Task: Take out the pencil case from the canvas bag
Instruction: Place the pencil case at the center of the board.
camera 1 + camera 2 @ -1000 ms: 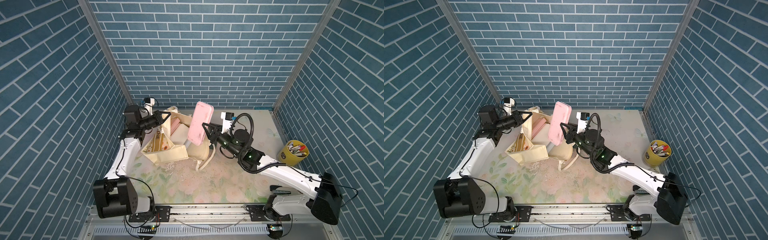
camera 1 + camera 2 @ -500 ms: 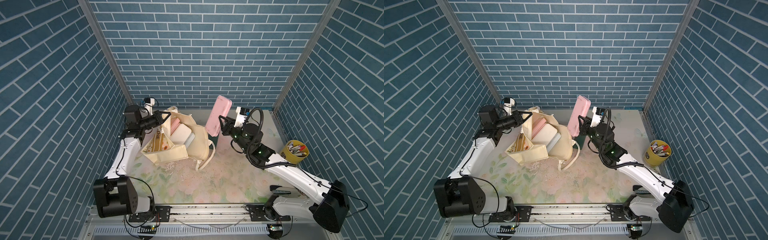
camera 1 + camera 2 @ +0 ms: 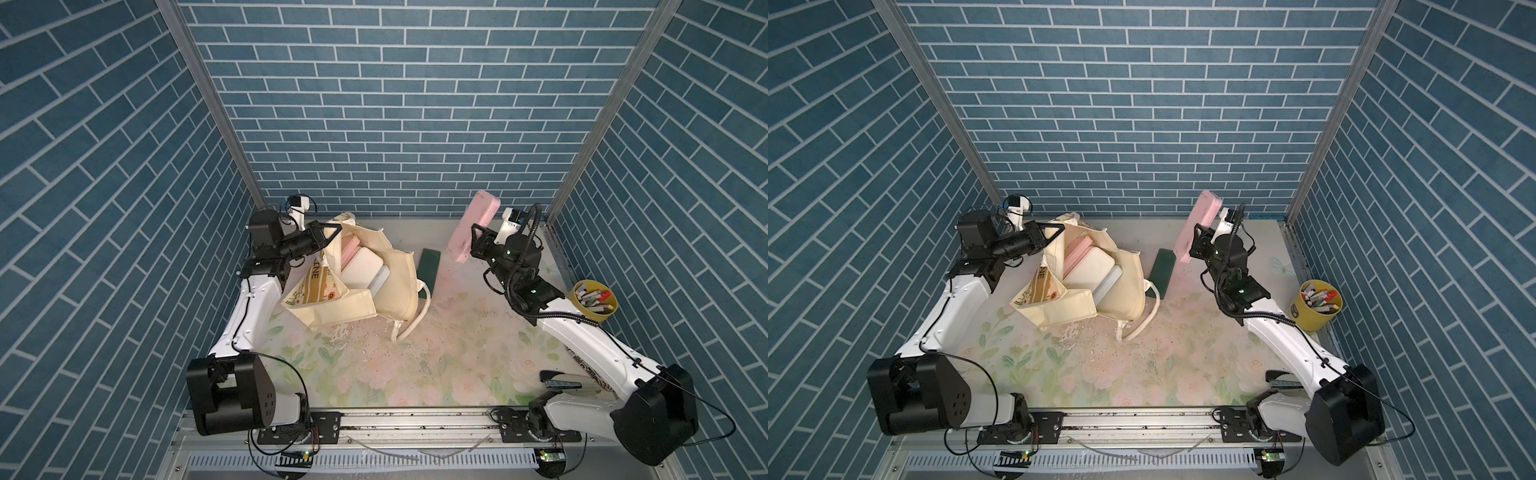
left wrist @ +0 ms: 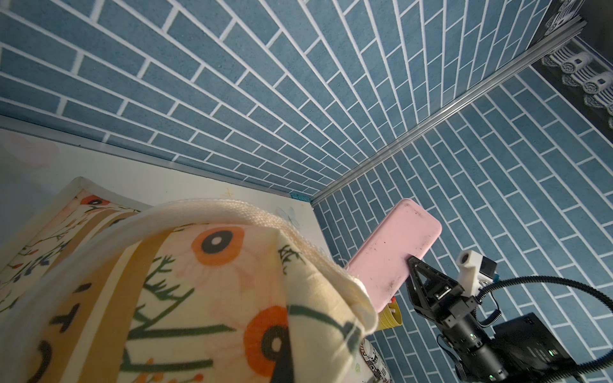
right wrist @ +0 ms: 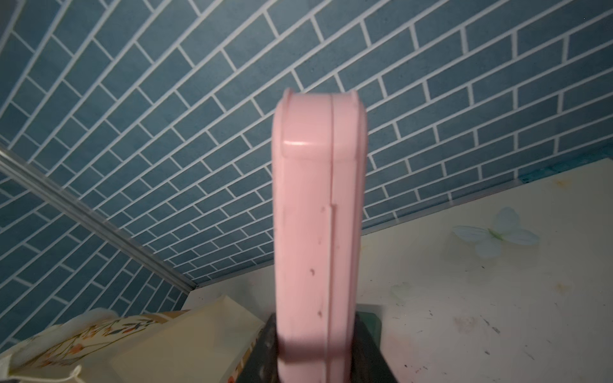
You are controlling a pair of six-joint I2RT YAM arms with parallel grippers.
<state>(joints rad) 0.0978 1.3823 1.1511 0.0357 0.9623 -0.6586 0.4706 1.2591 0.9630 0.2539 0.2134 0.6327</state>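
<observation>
right end effector [image 3: 469,243] grips pencil case [image 3: 478,216]; left end effector [image 3: 331,231], canvas bag [image 3: 395,286]; seam [image 5: 331,232] wrist-only.

We see the cream canvas bag [image 3: 399,286] at ten o'clock, its panel printed with gold bands, orange flowers and dark lettering. The pencil case [image 3: 471,216] at one o'clock is plain pink, the cup [image 3: 590,318] at three yellow. The tabletop [image 3: 415,374] bears pale pink-and-green florals; the walls [image 3: 395,104] show blue brick.

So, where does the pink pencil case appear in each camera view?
Top view: pink pencil case, raised near the back wall.
Top view: same place.
Left wrist: beyond the canvas bag's rim.
Right wrist: picture's centre, close up.
Shared landmark: canvas bag.
</observation>
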